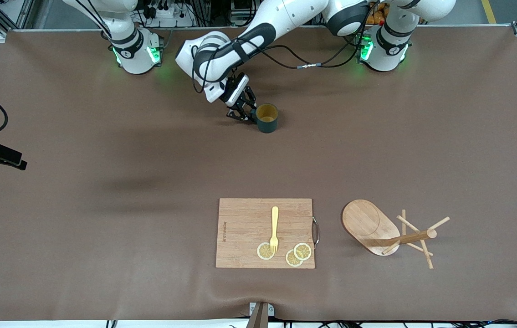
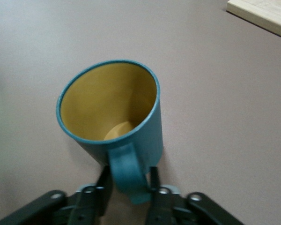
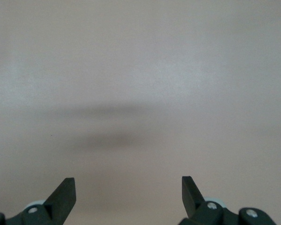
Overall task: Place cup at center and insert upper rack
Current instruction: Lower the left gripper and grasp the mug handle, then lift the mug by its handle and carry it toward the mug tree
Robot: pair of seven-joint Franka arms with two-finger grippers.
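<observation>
The dark teal cup [image 1: 267, 117], yellowish-tan inside, stands upright on the brown table toward the robots' bases. My left gripper [image 1: 245, 114] reaches across low beside it and is closing on the cup's handle. In the left wrist view the cup [image 2: 110, 108] fills the middle and the handle sits between the left gripper's [image 2: 129, 171] two fingers. The upper rack [image 1: 379, 230], a wooden mug tree, lies on its side nearer the front camera, toward the left arm's end. My right gripper [image 3: 129, 180] is open and empty over bare table; it is at the left edge of the front view.
A bamboo cutting board [image 1: 240, 218] lies beside the mug tree, near the table's front edge, with a yellow fork [image 1: 274, 228] and three lemon slices [image 1: 302, 251] on it. A corner of the board [image 2: 267, 14] shows in the left wrist view.
</observation>
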